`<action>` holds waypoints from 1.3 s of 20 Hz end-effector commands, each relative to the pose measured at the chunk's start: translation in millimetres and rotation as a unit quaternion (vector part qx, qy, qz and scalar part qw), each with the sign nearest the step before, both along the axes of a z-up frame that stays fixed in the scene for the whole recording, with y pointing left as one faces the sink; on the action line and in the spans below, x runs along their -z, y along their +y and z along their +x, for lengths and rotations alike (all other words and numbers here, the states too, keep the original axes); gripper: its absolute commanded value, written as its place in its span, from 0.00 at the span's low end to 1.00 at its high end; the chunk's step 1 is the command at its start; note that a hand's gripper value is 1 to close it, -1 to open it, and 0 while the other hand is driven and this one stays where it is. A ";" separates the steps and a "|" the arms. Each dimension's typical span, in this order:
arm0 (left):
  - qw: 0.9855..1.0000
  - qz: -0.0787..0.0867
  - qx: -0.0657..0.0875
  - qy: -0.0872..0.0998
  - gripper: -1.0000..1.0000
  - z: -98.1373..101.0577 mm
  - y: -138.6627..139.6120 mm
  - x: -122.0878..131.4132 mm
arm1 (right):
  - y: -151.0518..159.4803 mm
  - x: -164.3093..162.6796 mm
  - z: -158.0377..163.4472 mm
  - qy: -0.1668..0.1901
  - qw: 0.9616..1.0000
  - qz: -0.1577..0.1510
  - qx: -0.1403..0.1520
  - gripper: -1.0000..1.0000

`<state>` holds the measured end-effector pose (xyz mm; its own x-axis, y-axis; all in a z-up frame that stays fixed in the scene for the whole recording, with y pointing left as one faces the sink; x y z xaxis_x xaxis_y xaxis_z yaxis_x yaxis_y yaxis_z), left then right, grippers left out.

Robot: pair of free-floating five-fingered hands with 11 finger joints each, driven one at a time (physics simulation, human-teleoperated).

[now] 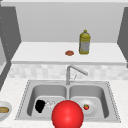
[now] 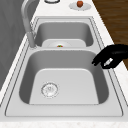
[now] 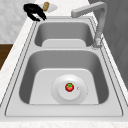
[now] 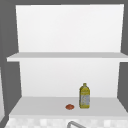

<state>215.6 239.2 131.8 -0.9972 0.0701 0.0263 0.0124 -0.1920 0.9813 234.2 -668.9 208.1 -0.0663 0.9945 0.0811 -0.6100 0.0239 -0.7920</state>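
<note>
My left hand (image 1: 40,106) hovers over the front of the left basin (image 1: 47,91), fingers loosely bent downward and holding nothing. In the left side view this hand (image 2: 110,58) hangs by the basin's front rim, and in the right side view the hand (image 3: 34,11) sits at the far end, next to a plate with a brown piece of bread (image 3: 45,5). A small red fruit with a green top (image 3: 69,87) lies on a white plate (image 3: 60,96) in the right basin. A big red ball (image 1: 67,114) shows in front of the sink in the front view only.
The faucet (image 1: 71,72) rises between the basins. A shelf (image 1: 37,53) above holds a yellow bottle (image 1: 84,42) and a small orange-red thing (image 1: 69,53). A bowl with bread (image 1: 3,110) sits on the left counter; another plate with a reddish fruit (image 2: 80,3) on the right counter.
</note>
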 end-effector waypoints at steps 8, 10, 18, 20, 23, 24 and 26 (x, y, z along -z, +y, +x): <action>1.000 0.000 0.000 0.000 0.50 0.0 0.0 0.0 | -3.3 46.3 41.5 0.047 0.999 -0.001 -0.005 0.00; 1.000 0.000 0.000 0.000 0.50 0.0 0.0 0.0 | -8.9 55.3 52.3 0.054 0.998 -0.001 -0.012 0.00; 1.000 0.000 0.000 0.000 0.50 0.0 0.0 0.0 | -38.6 81.7 73.5 0.060 0.997 0.035 -0.029 0.00; 1.000 0.000 0.000 0.000 0.50 0.0 0.0 0.0 | -46.5 86.0 77.8 0.059 0.997 0.043 -0.032 0.00; 1.000 0.000 0.000 0.000 0.50 0.0 0.0 0.0 | -54.6 91.3 84.8 0.069 0.996 0.050 -0.034 0.00; 1.000 0.000 0.000 0.000 0.50 0.0 0.0 0.0 | -52.6 91.1 84.1 0.066 0.996 0.048 -0.029 0.00; 1.000 0.000 0.000 0.000 0.50 0.0 0.0 0.0 | -51.7 93.8 82.7 0.054 0.998 0.034 -0.027 0.00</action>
<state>215.6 239.2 131.8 -0.9972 0.0701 0.0263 0.0124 -0.1920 0.9813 316.5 -721.7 118.3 -0.1026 0.9820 0.1586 -0.6927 0.0439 -0.7198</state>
